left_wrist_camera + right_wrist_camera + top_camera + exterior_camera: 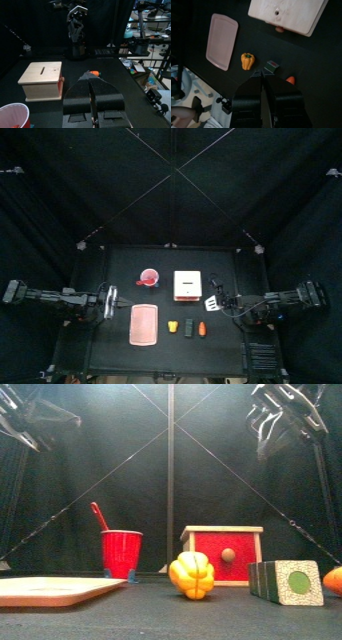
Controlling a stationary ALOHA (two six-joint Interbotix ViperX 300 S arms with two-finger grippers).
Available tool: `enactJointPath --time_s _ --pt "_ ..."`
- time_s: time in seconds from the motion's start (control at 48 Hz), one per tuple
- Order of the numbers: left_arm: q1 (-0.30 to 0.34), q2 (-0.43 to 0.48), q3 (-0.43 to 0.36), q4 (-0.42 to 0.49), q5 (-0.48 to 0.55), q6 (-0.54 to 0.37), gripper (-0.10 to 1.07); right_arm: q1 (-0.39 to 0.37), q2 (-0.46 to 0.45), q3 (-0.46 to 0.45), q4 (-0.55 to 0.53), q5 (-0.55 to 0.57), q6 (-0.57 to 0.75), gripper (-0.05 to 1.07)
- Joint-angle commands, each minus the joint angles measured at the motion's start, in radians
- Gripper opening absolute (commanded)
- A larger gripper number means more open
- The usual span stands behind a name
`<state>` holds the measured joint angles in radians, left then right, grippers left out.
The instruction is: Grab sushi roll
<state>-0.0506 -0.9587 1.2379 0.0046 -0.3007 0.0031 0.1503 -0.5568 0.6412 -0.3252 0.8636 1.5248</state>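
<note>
Right end effector closed, holding nothing, hovering above the counter. Sushi roll lies just beyond its tips, between yellow piece and orange piece. Left end effector closed, empty, well away from the roll.

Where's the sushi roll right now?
In the top view the sushi roll lies near the table's front edge, between the yellow piece and the orange piece, right of the pink tray.
</note>
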Motion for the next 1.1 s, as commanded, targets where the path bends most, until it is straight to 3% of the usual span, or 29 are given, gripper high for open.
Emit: enactJointPath --time_s 0.0,0.188,0.292,0.438,0.604,0.729,1.083 --pt "0.002 0.006 -0.015 0.000 -0.005 0.000 -0.01 0.110 0.035 -0.029 -0.104 0.000 0.110 0.10" --pt "0.002 0.006 -0.014 -0.002 -0.003 -0.002 -0.01 0.273 0.126 -0.029 -0.313 0.000 0.370 0.10" --pt "0.002 0.006 -0.014 -0.002 0.002 -0.002 -0.01 0.318 0.181 -0.017 -0.383 0.005 0.500 0.10" --pt "0.002 0.006 -0.014 -0.003 0.011 -0.002 -0.01 0.319 0.264 0.006 -0.385 0.002 0.586 0.11" --pt "0.002 0.006 -0.014 -0.002 0.011 -0.002 -0.01 0.299 0.333 -0.006 -0.327 -0.021 0.586 0.17" --pt "0.002 0.006 -0.014 0.000 0.014 -0.002 -0.01 0.284 0.356 -0.008 -0.318 -0.049 0.586 0.28" --pt "0.003 0.006 -0.014 0.000 0.035 -0.002 -0.01 0.250 0.469 -0.018 -0.318 -0.149 0.586 0.78"
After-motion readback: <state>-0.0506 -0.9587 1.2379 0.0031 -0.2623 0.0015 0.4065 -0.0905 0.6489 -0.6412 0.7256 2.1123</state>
